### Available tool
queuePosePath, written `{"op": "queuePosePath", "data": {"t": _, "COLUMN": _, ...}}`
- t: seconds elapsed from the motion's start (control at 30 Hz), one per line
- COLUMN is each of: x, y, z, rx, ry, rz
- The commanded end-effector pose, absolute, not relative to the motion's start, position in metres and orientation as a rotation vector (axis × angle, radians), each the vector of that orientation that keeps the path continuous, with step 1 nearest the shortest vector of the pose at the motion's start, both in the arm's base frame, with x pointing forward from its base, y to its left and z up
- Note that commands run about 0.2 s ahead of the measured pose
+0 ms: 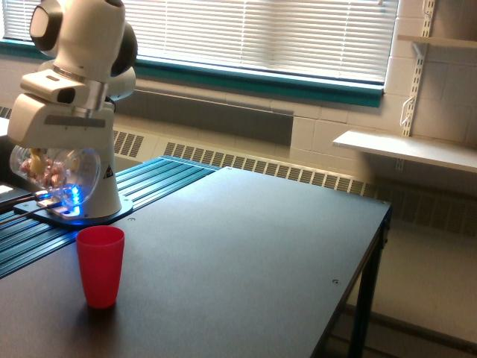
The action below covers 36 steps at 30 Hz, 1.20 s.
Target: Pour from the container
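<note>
Container (56,175), clear and rounded with brownish-pink pieces inside, held under the gripper (56,149), above and toward exterior view's left of red cup (100,266) on dark table (246,253).

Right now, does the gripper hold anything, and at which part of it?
The gripper holds the clear container with small pinkish pieces inside. The hold is at its upper part; the exact contact is hidden.
</note>
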<state>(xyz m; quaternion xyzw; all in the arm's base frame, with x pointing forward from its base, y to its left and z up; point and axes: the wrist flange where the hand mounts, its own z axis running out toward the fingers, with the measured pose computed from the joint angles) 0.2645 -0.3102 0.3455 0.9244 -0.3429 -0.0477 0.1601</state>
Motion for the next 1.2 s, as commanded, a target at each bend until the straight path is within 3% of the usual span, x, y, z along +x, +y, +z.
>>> {"op": "queuePosePath", "data": {"t": 0.03, "x": 0.273, "y": -0.309, "z": 0.34, "rx": 2.575, "ry": -0.998, "rz": -0.136}}
{"op": "queuePosePath", "data": {"t": 1.2, "x": 0.267, "y": -0.303, "z": 0.317, "rx": 2.475, "ry": -0.894, "rz": -0.222}}
